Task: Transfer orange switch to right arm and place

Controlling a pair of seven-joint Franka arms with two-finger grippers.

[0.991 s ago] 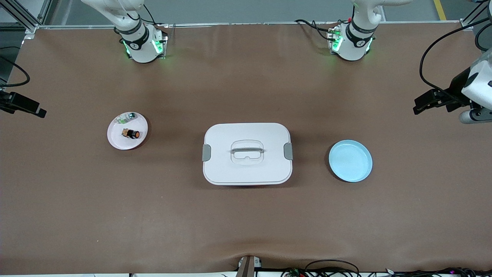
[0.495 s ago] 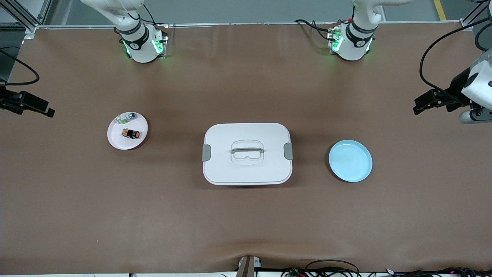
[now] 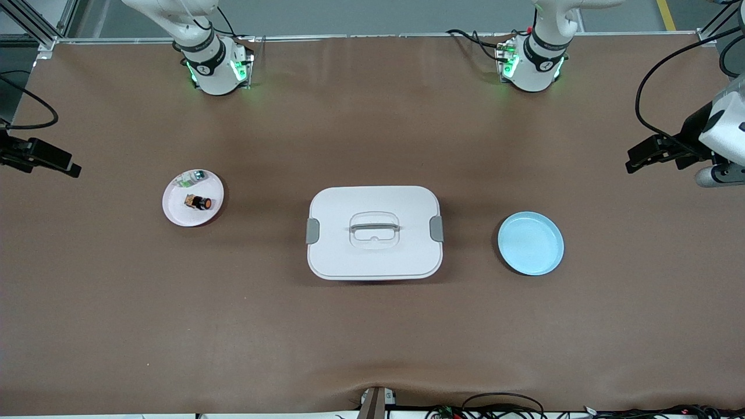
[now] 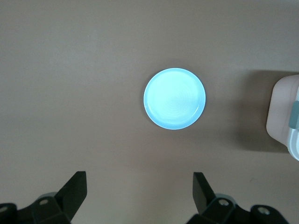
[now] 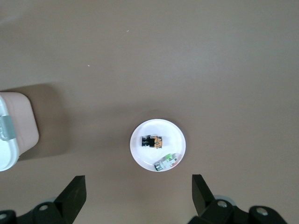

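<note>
nothing of the task is seen to be done: the switch [image 3: 200,202] lies untouched on the white plate [image 3: 174,210], beside a white-green part [image 3: 192,177]. both grippers, left [image 4: 140,198] and right [image 5: 135,196], are held high, spread, empty. pickup, handover and placing are left.

Orange switch [image 3: 201,202] lies on its side on white plate [image 3: 174,212].

A white lidded box [image 3: 374,233] with grey side clasps and a recessed handle sits mid-table. A light blue plate [image 3: 530,243] lies beside it toward the left arm's end, bare. A white plate [image 3: 176,211] toward the right arm's end carries a small white-and-green part [image 3: 192,177] at its rim nearest the bases' edge.
</note>
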